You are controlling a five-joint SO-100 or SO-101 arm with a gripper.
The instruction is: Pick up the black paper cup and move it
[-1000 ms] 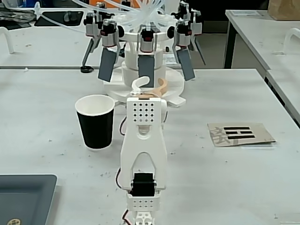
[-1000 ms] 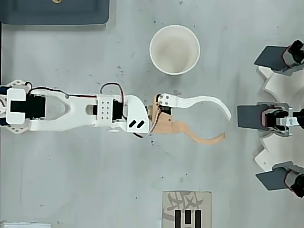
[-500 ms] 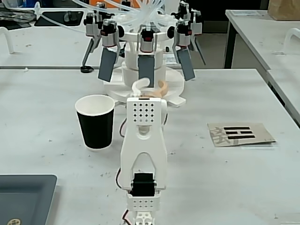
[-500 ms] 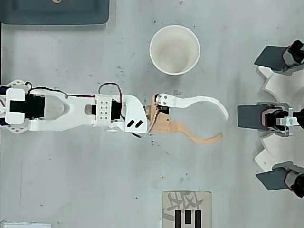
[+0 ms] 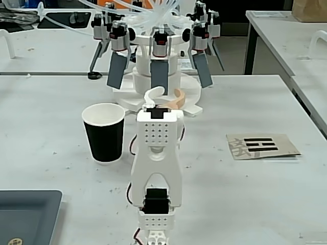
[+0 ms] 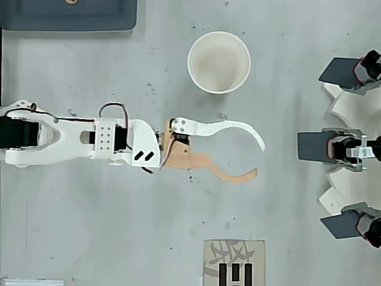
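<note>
The black paper cup [image 5: 104, 134] stands upright on the white table, left of the arm in the fixed view. From above, the cup [image 6: 218, 62] shows its white inside and rim near the top middle. My gripper [image 6: 258, 159] lies low over the table below and to the right of the cup in the overhead view, apart from it. It is open, with the white finger [image 6: 229, 127] and the tan finger [image 6: 223, 173] spread wide and nothing between them. In the fixed view the gripper [image 5: 167, 94] shows just beyond the white arm.
A white multi-armed device with grey paddles [image 5: 159, 66] stands beyond the gripper; its paddles [image 6: 345, 146] line the overhead view's right edge. A printed card [image 5: 261, 146] lies to the right in the fixed view. A dark grey tray [image 5: 28, 212] sits at the near left corner.
</note>
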